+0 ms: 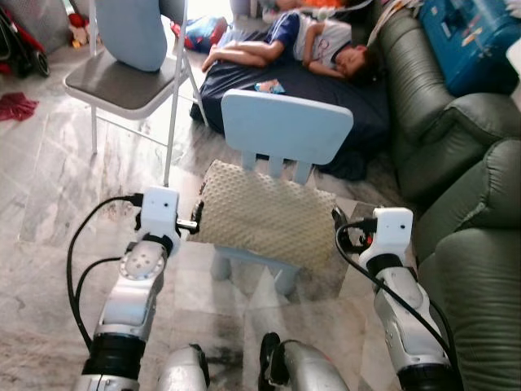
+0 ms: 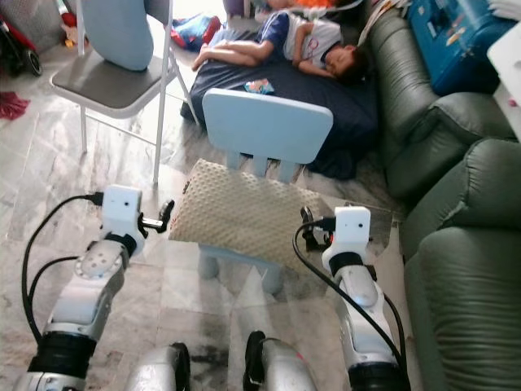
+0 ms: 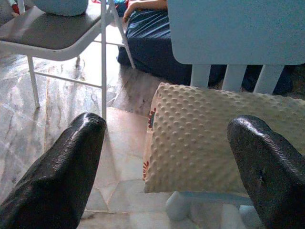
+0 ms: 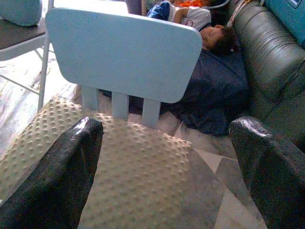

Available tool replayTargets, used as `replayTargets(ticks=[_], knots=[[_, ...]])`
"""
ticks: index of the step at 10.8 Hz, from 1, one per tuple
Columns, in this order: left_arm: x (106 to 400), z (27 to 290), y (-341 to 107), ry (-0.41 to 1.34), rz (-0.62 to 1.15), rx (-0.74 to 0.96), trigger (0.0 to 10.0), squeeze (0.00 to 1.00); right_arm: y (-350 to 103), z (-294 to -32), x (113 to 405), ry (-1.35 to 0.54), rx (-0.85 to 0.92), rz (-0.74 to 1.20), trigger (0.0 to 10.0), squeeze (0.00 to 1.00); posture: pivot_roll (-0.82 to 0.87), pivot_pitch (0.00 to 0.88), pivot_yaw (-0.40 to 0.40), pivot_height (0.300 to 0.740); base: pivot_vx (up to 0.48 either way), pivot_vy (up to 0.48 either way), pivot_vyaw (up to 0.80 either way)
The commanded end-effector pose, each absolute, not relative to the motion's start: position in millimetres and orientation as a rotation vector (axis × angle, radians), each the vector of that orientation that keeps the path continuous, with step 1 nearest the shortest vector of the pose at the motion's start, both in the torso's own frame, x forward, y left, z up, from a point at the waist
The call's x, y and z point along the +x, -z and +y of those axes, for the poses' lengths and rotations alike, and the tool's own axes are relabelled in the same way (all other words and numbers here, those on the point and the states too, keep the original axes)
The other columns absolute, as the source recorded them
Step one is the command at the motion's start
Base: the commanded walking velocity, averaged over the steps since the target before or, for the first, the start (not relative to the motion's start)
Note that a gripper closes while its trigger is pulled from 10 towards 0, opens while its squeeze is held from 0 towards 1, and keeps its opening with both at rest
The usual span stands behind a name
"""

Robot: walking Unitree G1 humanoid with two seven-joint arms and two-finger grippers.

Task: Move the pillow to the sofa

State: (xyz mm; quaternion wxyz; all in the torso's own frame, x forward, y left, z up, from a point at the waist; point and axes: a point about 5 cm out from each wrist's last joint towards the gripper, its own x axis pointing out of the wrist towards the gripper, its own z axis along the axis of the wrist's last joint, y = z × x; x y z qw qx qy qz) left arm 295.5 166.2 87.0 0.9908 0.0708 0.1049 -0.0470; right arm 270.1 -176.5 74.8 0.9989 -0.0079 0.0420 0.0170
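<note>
Silver arms low in front, left tool point(image 1: 195, 226) at one end of the pillow point(image 1: 264, 216), right tool point(image 1: 339, 220) at the other, fingers of both spread apart and clamped on nothing. Cream, bumpy pillow lying across the seat of a small pale-blue chair point(image 1: 285, 126). Green sofa point(image 1: 468, 244) on the right, well clear of the pillow. Beyond the chair, a dark mattress point(image 1: 326, 98) on the floor with a person point(image 1: 305, 41) lying on it, hard against the sofa's far end. Folding chair point(image 1: 122, 81) further left on marble floor point(image 1: 41, 179).
</note>
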Motion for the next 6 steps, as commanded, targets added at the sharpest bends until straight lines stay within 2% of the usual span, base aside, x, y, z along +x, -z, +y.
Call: replayTargets(ticks=[1,3,6], knots=[[293.9,168.2,-82.8,0.091,0.224,0.147,10.0,0.00,-70.1,-179.4,267.6,-0.027,-0.009,0.110,10.0,0.00,-0.07,0.143,-0.046,0.740,0.255,0.000,0.00],[294.5,167.8,-83.4,0.096,0.218,0.145,10.0,0.00,-70.3,-179.8,267.6,-0.026,-0.012,0.109,10.0,0.00,-0.07,0.142,-0.046,0.740,0.364,0.000,-0.51],[293.5,167.2,-81.9,0.101,0.225,0.142,10.0,0.00,-68.0,-183.7,265.6,-0.026,-0.025,0.119,10.0,0.00,-0.08,0.147,-0.044,0.740,0.394,0.000,0.00]])
